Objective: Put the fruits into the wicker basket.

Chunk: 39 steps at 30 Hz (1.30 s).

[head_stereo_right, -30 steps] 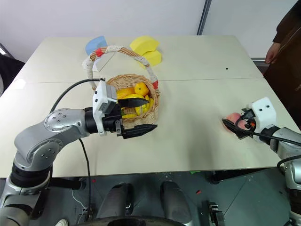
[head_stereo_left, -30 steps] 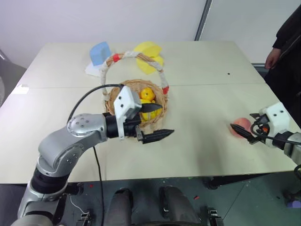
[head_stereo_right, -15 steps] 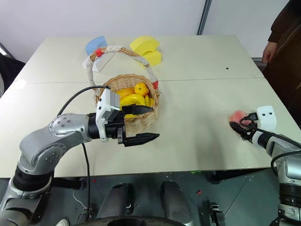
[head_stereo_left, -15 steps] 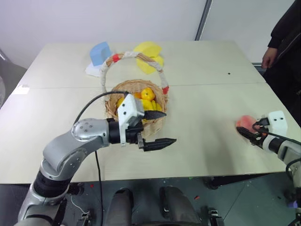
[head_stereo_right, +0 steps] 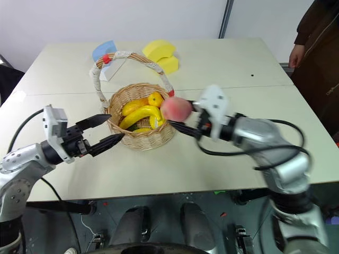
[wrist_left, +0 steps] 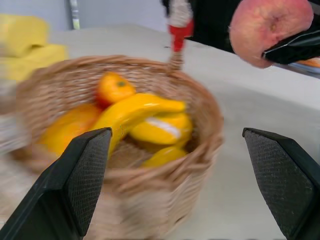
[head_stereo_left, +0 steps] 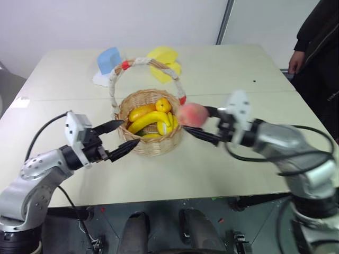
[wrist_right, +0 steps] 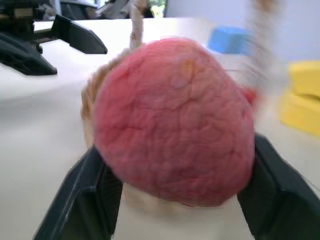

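Right gripper has lifted the peach off the table's right side and swung it across; it's now clamped between both fingers, up at the basket rim's right edge. Left gripper pulled back from over the basket to its left side, jaws wide, empty. Yellow fruit lies in the basket.

I've got the peach, round and pink-red, up off the table, right beside the basket's near right rim. The basket, round, tan, woven, stands upright mid-table, its tall white-wrapped handle arching over with red bands at the ends. Inside I see a small orange-yellow fruit behind curved yellow fruit.
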Each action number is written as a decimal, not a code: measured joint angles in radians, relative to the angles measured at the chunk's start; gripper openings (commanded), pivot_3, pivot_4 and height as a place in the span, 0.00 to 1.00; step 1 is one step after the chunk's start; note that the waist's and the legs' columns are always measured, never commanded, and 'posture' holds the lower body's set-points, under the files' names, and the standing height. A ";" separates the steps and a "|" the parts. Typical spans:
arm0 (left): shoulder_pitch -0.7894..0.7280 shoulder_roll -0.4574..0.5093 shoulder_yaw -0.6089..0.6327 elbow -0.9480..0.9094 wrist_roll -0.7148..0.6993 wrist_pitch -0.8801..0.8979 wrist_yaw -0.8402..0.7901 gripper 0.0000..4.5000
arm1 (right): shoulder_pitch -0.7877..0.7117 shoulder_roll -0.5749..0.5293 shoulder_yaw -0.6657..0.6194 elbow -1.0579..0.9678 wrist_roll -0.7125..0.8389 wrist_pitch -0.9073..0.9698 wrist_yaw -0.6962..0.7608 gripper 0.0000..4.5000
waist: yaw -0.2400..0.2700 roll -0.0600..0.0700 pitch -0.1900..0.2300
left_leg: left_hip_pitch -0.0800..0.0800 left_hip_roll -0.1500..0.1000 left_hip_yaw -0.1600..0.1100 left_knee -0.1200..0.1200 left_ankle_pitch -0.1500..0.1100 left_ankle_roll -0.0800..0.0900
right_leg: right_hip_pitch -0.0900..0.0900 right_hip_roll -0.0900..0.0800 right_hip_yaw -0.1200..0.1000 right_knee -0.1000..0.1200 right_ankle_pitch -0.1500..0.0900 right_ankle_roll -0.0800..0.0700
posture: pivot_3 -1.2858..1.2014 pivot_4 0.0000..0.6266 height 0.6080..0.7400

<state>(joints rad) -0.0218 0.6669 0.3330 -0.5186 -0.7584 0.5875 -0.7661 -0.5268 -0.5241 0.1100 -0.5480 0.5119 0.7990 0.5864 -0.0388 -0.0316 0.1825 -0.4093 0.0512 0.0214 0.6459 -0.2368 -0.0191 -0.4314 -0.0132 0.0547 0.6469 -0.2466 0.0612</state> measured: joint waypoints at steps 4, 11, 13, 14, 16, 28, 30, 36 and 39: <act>0.052 0.000 0.026 -0.008 -0.010 -0.008 0.005 1.00 | -0.105 0.136 0.124 0.094 -0.066 0.053 -0.107 0.57 | 0.002 0.000 0.000 | -0.003 -0.002 0.003 -0.001 0.000 0.000 | -0.002 -0.004 0.000 -0.001 -0.001 0.002 | 0.52 0.24 1.00; 0.091 -0.012 0.037 -0.054 -0.018 -0.011 0.044 1.00 | -0.139 0.172 0.222 0.163 -0.157 0.026 -0.116 0.99 | 0.001 0.000 0.000 | -0.003 -0.002 0.003 -0.001 0.000 0.000 | -0.002 -0.005 0.000 -0.001 -0.001 0.003 | 0.52 0.24 1.00; 0.095 -0.013 0.037 -0.056 -0.019 -0.011 0.052 1.00 | -0.109 0.143 0.204 0.125 -0.153 0.003 -0.092 0.99 | 0.001 0.000 0.000 | -0.003 -0.002 0.003 -0.001 0.000 0.000 | -0.002 -0.005 0.000 -0.001 -0.001 0.003 | 0.52 0.24 1.00; 0.099 -0.014 0.039 -0.057 -0.019 -0.012 0.053 1.00 | -0.085 0.126 0.184 0.099 -0.141 -0.007 -0.072 0.99 | 0.001 0.000 0.000 | -0.003 -0.002 0.003 -0.001 0.000 0.000 | -0.002 -0.004 0.000 -0.001 -0.001 0.003 | 0.52 0.24 1.00; 0.098 -0.020 0.037 -0.066 -0.021 -0.013 0.059 1.00 | -0.012 0.071 0.113 0.034 -0.079 -0.020 -0.001 0.99 | 0.003 0.000 0.000 | -0.003 -0.002 0.003 -0.001 0.000 0.000 | -0.001 -0.004 0.000 -0.001 -0.002 0.003 | 0.52 0.24 1.00; 0.054 -0.060 0.002 -0.064 -0.044 -0.016 0.075 1.00 | 0.053 0.148 -0.072 0.159 -0.052 -0.109 -0.080 0.99 | -0.015 0.000 0.000 | 0.001 0.001 0.002 -0.002 0.000 0.000 | -0.001 0.002 0.001 0.000 0.000 0.000 | 0.52 0.24 1.00; 0.044 -0.065 -0.013 -0.054 -0.042 -0.019 0.075 1.00 | 0.014 0.229 -0.054 0.236 -0.081 -0.166 -0.117 0.99 | -0.018 0.000 0.000 | 0.001 0.001 0.002 -0.002 0.000 0.000 | -0.001 0.002 0.001 0.000 0.000 0.001 | 0.52 0.24 1.00; 0.046 -0.086 -0.035 -0.046 -0.036 -0.040 0.083 1.00 | -0.029 0.327 -0.060 0.420 -0.134 -0.292 -0.158 0.57 | -0.006 0.000 0.000 | -0.001 0.000 0.002 -0.002 0.000 0.000 | -0.001 0.001 0.001 0.000 -0.001 0.002 | 0.52 0.24 1.00; 0.068 -0.104 -0.039 -0.049 -0.035 -0.054 0.096 1.00 | -0.020 0.327 -0.070 0.426 -0.122 -0.320 -0.127 0.21 | -0.005 0.000 0.000 | -0.001 0.000 0.002 -0.002 0.000 0.000 | -0.001 0.000 0.001 0.000 -0.001 0.002 | 0.52 0.24 1.00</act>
<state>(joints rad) 0.0462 0.5631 0.2942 -0.5674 -0.7936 0.5333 -0.6697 -0.5473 -0.1968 0.0404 -0.1223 0.3897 0.4789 0.4590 -0.0442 -0.0314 0.1829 -0.4098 0.0515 0.0237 0.6437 -0.2371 -0.0187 -0.4324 -0.0128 0.0556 0.6469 -0.2473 0.0631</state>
